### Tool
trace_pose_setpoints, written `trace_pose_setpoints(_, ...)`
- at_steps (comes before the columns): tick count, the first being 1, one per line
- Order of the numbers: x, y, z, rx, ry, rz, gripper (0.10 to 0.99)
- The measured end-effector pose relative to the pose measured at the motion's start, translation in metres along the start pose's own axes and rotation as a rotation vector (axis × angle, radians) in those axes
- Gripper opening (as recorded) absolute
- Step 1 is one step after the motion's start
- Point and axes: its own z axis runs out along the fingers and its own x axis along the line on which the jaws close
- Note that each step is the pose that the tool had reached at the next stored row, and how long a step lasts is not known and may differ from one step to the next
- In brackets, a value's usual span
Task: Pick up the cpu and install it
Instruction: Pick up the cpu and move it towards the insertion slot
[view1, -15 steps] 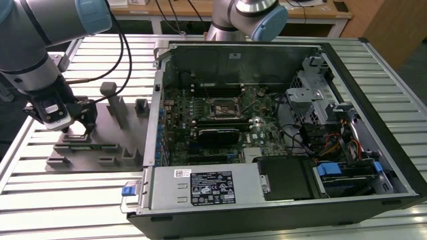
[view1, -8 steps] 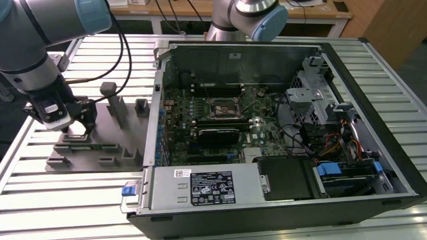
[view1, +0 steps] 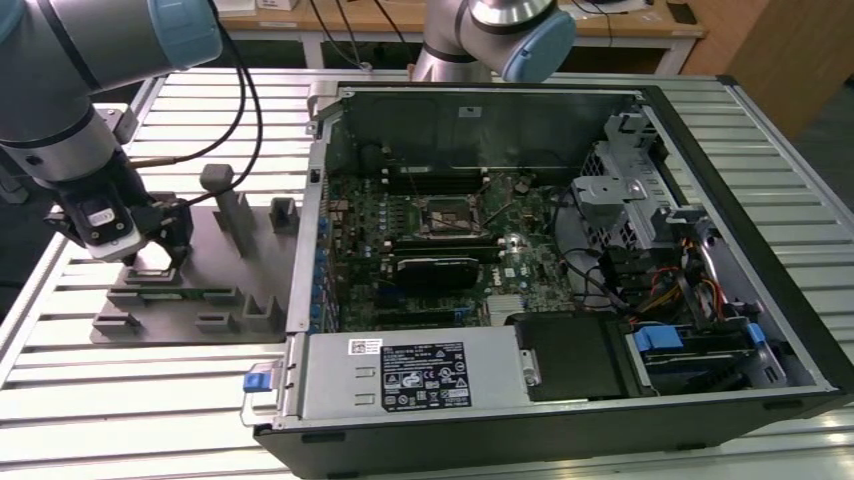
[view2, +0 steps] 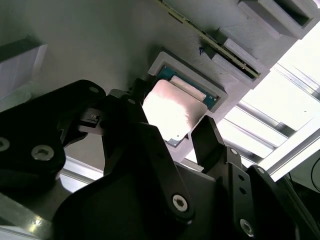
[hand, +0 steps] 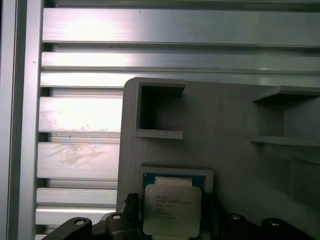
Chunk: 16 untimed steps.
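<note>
The cpu (hand: 172, 209), a small square chip with a shiny silver top, lies in a shallow pocket of the grey fixture tray (hand: 225, 130). In the second wrist view the cpu (view2: 172, 107) sits between two black fingers (view2: 207, 137). My gripper (view2: 170, 114) is open around it, with a finger beside each opposite edge. The chip is still level with its pocket. In the exterior view my gripper (view1: 158, 262) stands low over the tray (view1: 200, 300) at the exterior view's left, outside the open computer case (view1: 534, 250). The black-framed motherboard socket (view1: 447, 215) lies inside the case.
Upright grey posts (view1: 230, 205) rise from the tray close to my gripper. The case wall (view1: 318, 200) stands between the tray and the motherboard. A second robot arm (view1: 494, 35) is behind the case. Ribbed aluminium table slats (hand: 150, 60) surround the tray.
</note>
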Motion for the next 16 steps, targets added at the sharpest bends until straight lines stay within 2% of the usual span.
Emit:
trace_pose_setpoints(2,0.0000,0.0000,0.0000,0.000,0.0000,0.000,0.624)
trace_pose_setpoints(3,0.0001,0.0000,0.0000,0.000,0.0001,0.000,0.557)
trace_pose_setpoints(4,0.0001,0.0000,0.0000,0.000,0.0000,0.000,0.545)
trace_pose_setpoints(10,0.0002,0.0000,-0.0001,0.000,-0.0001,0.000,0.545)
trace_pose_setpoints(16,0.0002,0.0003,-0.0059,0.000,-0.0002,0.000,0.545)
